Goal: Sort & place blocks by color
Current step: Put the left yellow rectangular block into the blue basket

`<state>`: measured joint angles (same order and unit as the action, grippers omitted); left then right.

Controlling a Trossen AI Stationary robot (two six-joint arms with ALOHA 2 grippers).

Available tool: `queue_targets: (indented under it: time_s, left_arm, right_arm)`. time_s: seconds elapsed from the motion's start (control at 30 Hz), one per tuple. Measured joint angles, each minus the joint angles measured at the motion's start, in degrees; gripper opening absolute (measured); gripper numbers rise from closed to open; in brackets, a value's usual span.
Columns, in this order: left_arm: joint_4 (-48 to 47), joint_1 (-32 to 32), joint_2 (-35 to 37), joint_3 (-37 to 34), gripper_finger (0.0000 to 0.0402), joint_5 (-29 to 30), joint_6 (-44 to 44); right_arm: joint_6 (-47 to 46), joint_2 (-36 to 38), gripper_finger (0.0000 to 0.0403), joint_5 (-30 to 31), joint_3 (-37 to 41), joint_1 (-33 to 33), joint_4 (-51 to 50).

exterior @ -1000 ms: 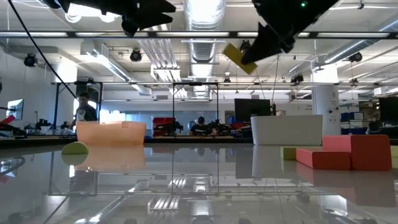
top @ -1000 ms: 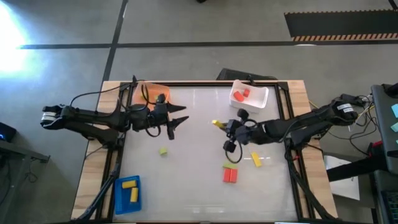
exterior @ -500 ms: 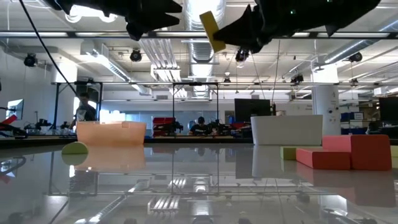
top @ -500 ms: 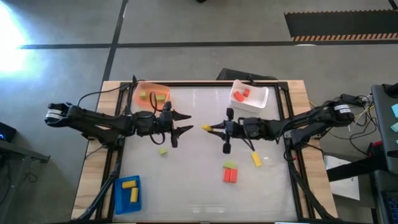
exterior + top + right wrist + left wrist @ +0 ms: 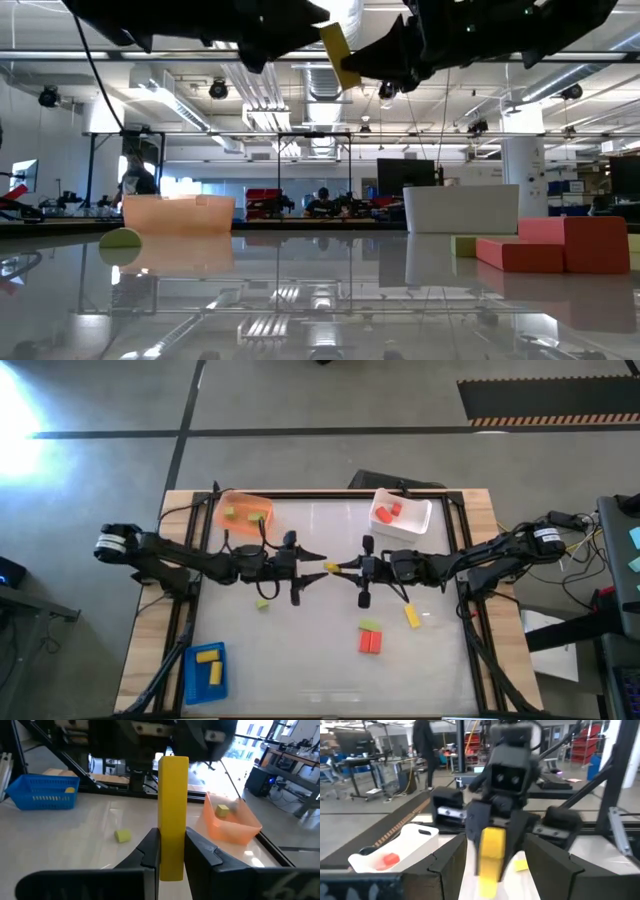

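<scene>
My right gripper [image 5: 345, 567] is shut on a long yellow block [image 5: 332, 566], high above the middle of the table. The block also shows in the low view [image 5: 338, 55] and the right wrist view [image 5: 173, 805]. My left gripper [image 5: 315, 565] is open and faces the right one. Its two fingers [image 5: 447, 865] stand on either side of the block's free end [image 5: 490, 862], with a gap on each side. A light green block [image 5: 262, 603] lies on the table below the left arm. My right gripper pinches the yellow block's near end [image 5: 172, 857] between its two fingers [image 5: 150, 851]. The fingers are level, point toward the table's left and lie across the block. The block stands steeply, its top leaning toward the left gripper, lifted clear of the table.
An orange tray [image 5: 243, 510] with light green blocks stands far left. A white tray [image 5: 400, 512] with red blocks stands far right. A blue tray [image 5: 206, 670] with yellow blocks stands near left. A yellow block [image 5: 411, 616], red blocks [image 5: 370, 644] and a green one [image 5: 370, 626] lie right of centre.
My right gripper has carried the yellow block toward the table's left and turned it more upright, then held still. My left gripper has gone toward the table's right, staying open, until its fingers stand on either side of the block's free end.
</scene>
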<state>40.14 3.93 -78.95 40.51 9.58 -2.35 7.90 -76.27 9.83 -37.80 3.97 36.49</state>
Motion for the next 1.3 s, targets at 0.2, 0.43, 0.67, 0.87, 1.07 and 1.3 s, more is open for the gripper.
queue_targets:
  time_s: [0.2, 0.43, 0.67, 0.87, 1.07, 1.3]
  left_arm:
    - [6.6, -0.27, -4.51, 0.0, 0.0183, 0.13, -2.06]
    - [10.89, -0.29, -6.94, 0.0, 0.0132, 0.22, -4.08]
    - [9.9, -0.22, -6.94, 0.0, 0.0042, -0.19, -4.04]
    - [9.8, -0.29, -6.83, 0.0, 0.0042, 0.48, -4.07]
    - [7.11, 0.29, -5.51, 0.02, 0.0042, 0.44, -2.81]
    - [-6.07, 1.73, -3.46, 1.2, 0.0042, 1.66, 2.41]
  right_arm:
    - [-0.52, 0.05, 0.0045, 0.01, -0.06, -0.04, 0.15]
    - [-1.2, 0.07, 0.0047, 0.07, -0.17, 0.0, 0.24]
    - [-1.07, 0.07, 0.005, -0.74, -0.17, 0.07, -0.36]
    - [-1.6, 0.4, 0.0107, 0.67, -0.17, 0.0, -0.13]
    - [-1.88, 3.55, 0.0188, 0.89, -0.22, -0.09, -1.65]
    - [-0.21, 10.0, 0.0233, 1.83, -0.24, -1.73, -7.85]
